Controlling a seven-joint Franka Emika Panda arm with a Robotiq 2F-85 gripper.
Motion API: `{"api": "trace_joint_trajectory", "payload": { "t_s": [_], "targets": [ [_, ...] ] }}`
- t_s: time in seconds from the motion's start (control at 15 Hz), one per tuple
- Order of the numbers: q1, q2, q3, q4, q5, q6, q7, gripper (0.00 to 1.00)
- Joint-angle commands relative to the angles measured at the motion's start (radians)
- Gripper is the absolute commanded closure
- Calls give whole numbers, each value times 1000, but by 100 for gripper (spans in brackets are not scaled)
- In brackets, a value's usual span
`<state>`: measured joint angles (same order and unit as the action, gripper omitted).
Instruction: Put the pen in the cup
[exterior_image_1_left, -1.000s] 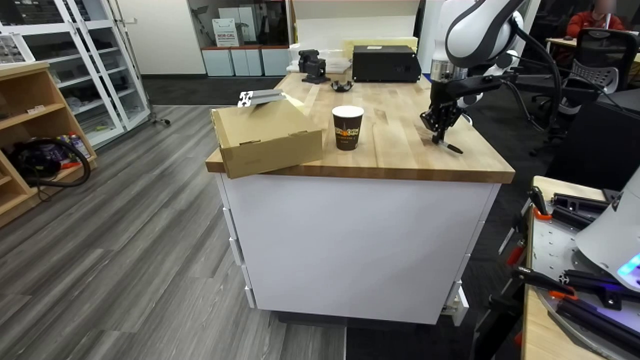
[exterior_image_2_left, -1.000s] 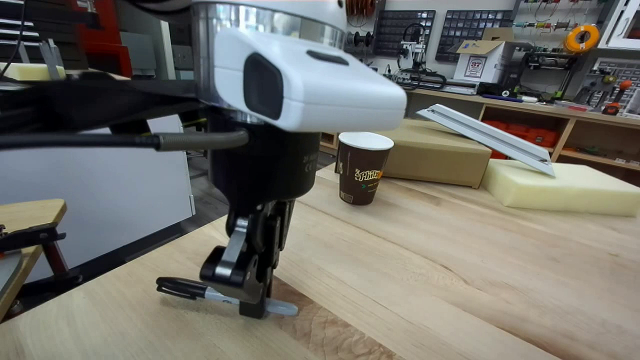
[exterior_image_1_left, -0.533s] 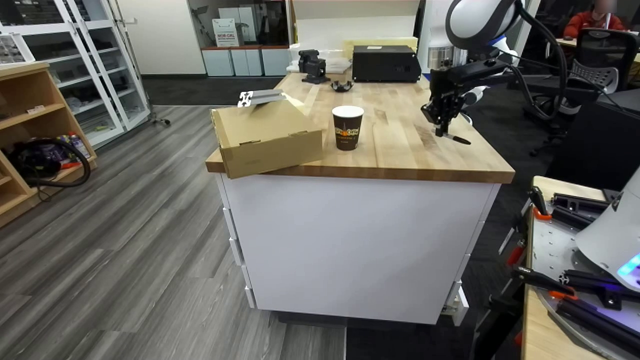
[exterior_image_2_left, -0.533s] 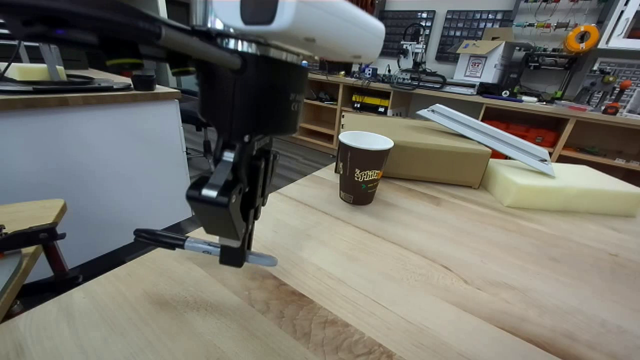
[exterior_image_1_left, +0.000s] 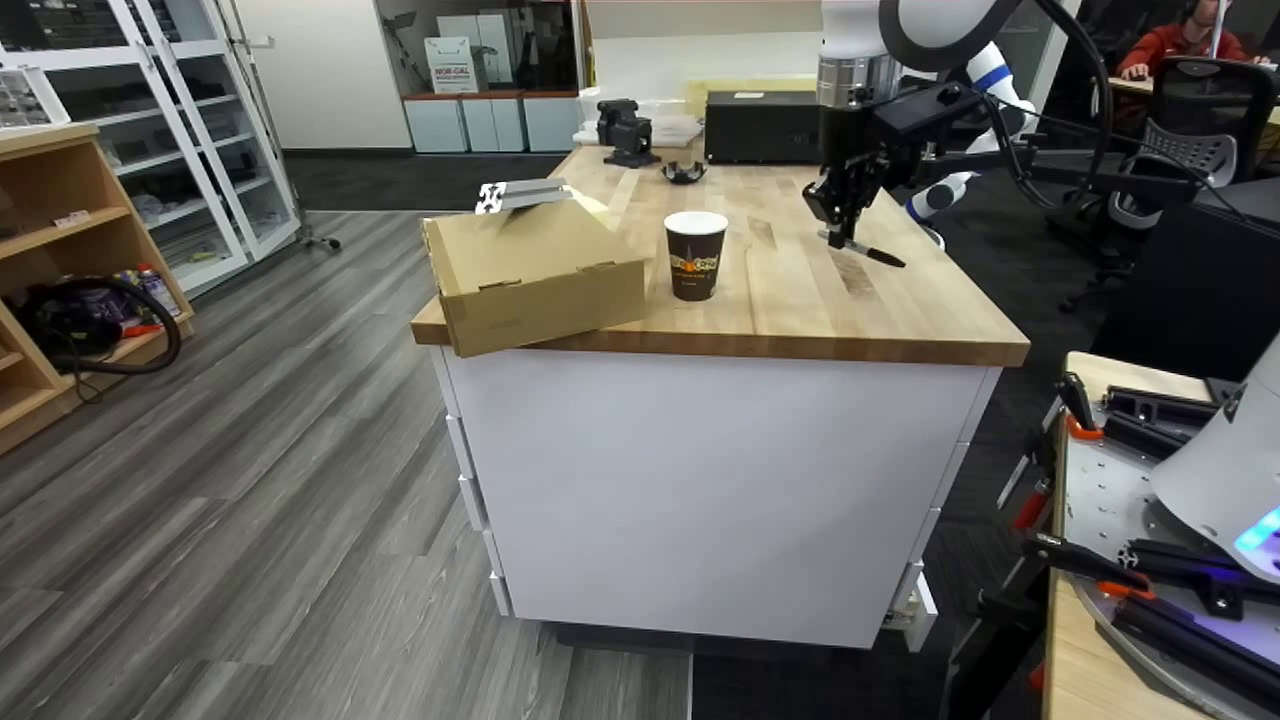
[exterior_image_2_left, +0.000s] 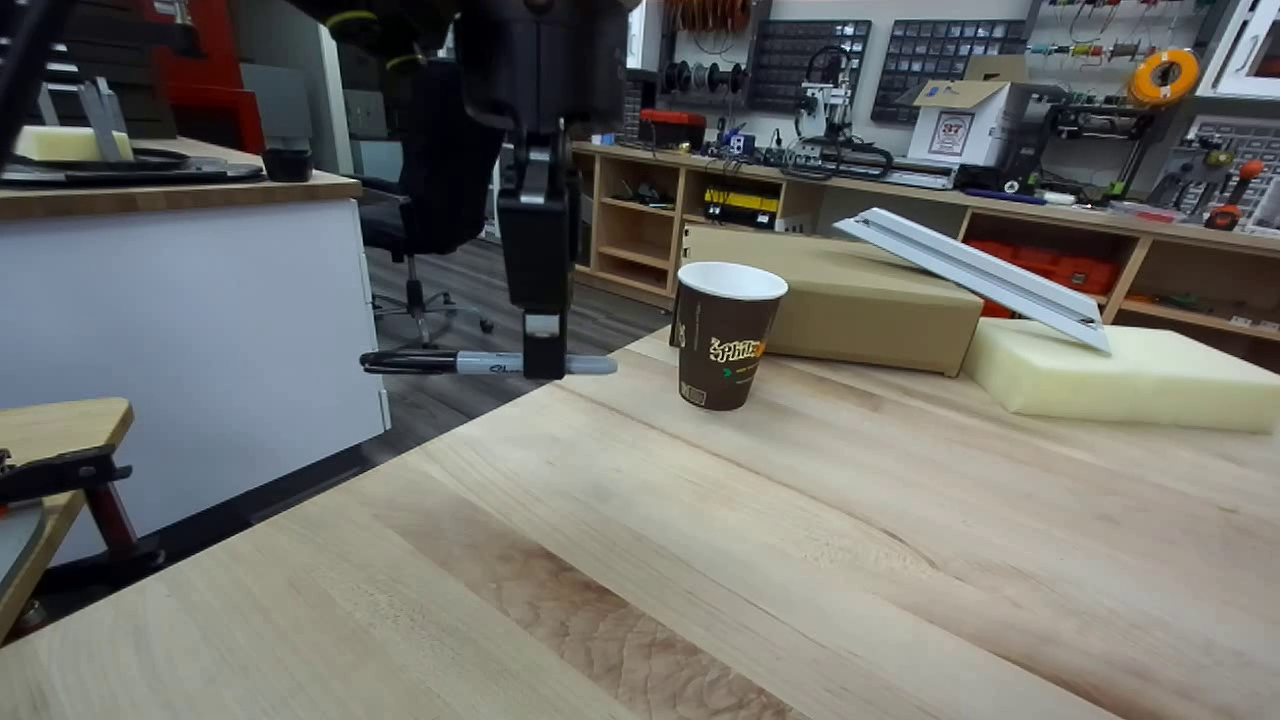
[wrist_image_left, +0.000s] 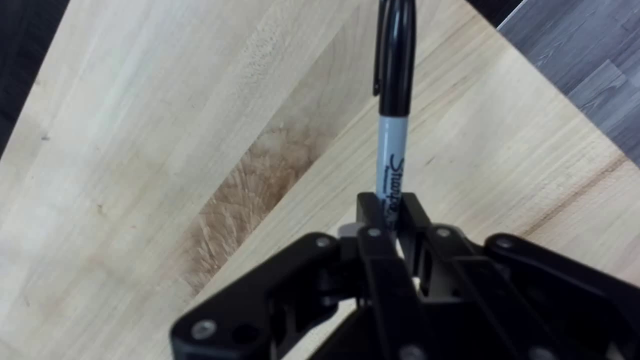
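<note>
Grained pale wood, streaked brown in places, makes up the table (exterior_image_1_left: 770, 312). On it rest a tan cardboard box (exterior_image_2_left: 860, 318) and a yellow foam block (exterior_image_2_left: 1120, 375). The tapered brown cup (exterior_image_2_left: 726, 345), white-rimmed, is printed "Phil…". The jaws pinch tight on the grey-barrelled, black-capped pen (wrist_image_left: 393, 132), lettered "Sharp…", roughly level above the table, apart from the cup.

You have one slim, black-capped grey marker pen (wrist_image_left: 393, 130) and one black metal gripper (wrist_image_left: 391, 207) with two fingers (wrist_image_left: 369, 207). On the pale wooden worktop (exterior_image_2_left: 850, 560) you count one white-rimmed brown paper cup (exterior_image_2_left: 732, 345) and one tan cardboard box (exterior_image_2_left: 860, 310), plus one long silver metal bar (exterior_image_2_left: 975, 269) over the box and, farther back, one person in red (exterior_image_1_left: 1160, 48).
</note>
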<state>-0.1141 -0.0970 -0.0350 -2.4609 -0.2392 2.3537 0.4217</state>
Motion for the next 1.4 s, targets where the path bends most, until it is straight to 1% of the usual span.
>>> {"api": "trace_joint_trajectory", "payload": {
  "t_s": [0.0, 0.2, 0.53, 1.33],
  "targets": [
    [21, -13, 26, 39, -39, -67, 46, 93],
    [27, -14, 37, 56, -56, -64, 39, 93],
    [31, -2, 35, 84, -72, -34, 10, 93],
    [31, 45, 20, 184, -52, -22, -85, 93]
  ]
}}
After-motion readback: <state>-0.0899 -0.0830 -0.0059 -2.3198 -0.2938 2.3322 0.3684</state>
